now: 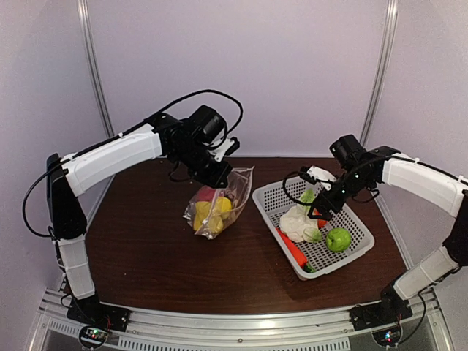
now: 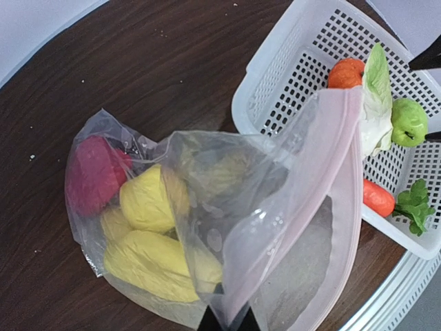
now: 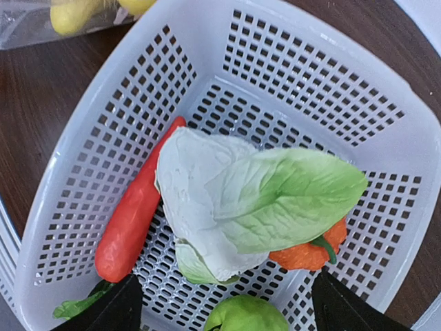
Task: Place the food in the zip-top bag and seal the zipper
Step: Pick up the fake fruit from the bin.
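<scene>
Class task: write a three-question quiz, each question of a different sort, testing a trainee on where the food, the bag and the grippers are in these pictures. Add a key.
1. Multiple choice: the left gripper is
A. open and empty
B. shut on the mouth edge of the bag
C. shut on nothing
2. True or false: the green apple lies inside the bag.
3. Short answer: which food sits directly under the open right gripper?

Key
1. B
2. False; it lies in the basket.
3. The cabbage.
</scene>
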You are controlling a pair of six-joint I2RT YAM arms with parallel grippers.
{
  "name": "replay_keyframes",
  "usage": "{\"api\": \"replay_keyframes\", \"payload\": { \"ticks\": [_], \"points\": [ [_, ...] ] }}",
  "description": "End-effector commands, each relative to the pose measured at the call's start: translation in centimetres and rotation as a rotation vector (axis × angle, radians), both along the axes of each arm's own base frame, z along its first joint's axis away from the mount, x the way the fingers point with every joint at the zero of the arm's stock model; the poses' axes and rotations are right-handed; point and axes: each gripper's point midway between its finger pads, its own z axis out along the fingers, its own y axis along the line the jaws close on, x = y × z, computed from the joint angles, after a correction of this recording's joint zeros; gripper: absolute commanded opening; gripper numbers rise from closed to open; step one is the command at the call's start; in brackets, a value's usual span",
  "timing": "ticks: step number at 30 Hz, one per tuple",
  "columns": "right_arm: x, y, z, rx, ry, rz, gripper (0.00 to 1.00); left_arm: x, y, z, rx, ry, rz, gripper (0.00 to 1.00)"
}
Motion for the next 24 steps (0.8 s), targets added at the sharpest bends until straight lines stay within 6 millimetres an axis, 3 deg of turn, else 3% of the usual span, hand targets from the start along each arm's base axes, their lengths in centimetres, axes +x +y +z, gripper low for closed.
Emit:
{"api": "replay_keyframes", "payload": {
  "ticks": [1, 6, 11, 24],
  "points": [
    [-0.8, -2.1, -1.8, -0.102, 0.019, -0.03, 0.84, 0.2, -0.9, 2.5, -0.082, -0.043, -0.031, 0.0],
    [-1.3, -5.6, -2.5, -0.271, 0.031, -0.084, 0.78, 0.1, -0.5, 2.9, -0.079, -0.057, -0.022, 0.0],
    [-4.1, -8.5, -3.8, -0.416, 0.111, -0.05, 0.82, 0.2, -0.5, 2.4, -0.07, -0.051, -0.017, 0.0],
    [-5.7, -9.5, -8.9, -0.491, 0.257, -0.024, 0.81, 0.4, -0.8, 2.2, -0.067, -0.051, -0.03, 0.0]
  ]
}}
